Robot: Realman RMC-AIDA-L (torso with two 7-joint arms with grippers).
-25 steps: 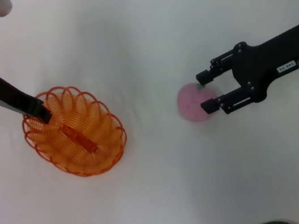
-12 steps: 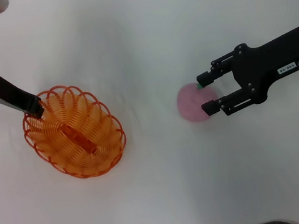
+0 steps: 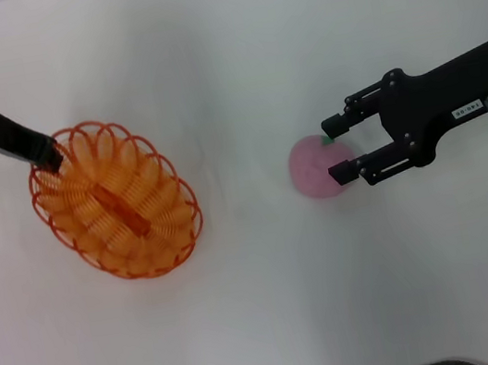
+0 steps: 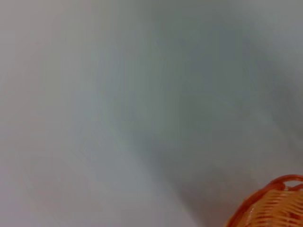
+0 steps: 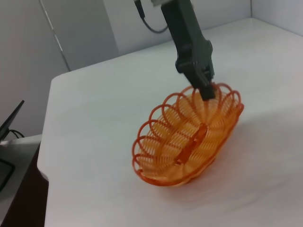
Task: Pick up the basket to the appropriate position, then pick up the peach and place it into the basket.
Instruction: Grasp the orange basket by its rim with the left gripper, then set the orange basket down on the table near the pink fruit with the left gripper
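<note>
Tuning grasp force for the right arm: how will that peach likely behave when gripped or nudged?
The peach is round and sits alone on the flat table, so a nudge would probably roll it. The open right gripper straddles its edge; an off-centre squeeze may push it out. Its matte surface suggests fair grip. Weight and firmness cannot be judged here.

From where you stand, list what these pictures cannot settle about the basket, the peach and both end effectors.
- Left end effector: the firmness of its grip on the basket rim; head view shows one dark tip, right wrist view shows the fingers closed on the rim.
- Basket: left wrist view cuts it off at the corner, rest is blur.
- Peach: its right side is covered by the right end effector in the head view; contact unclear.
- Basket underside: lifted or resting, unclear.
</note>
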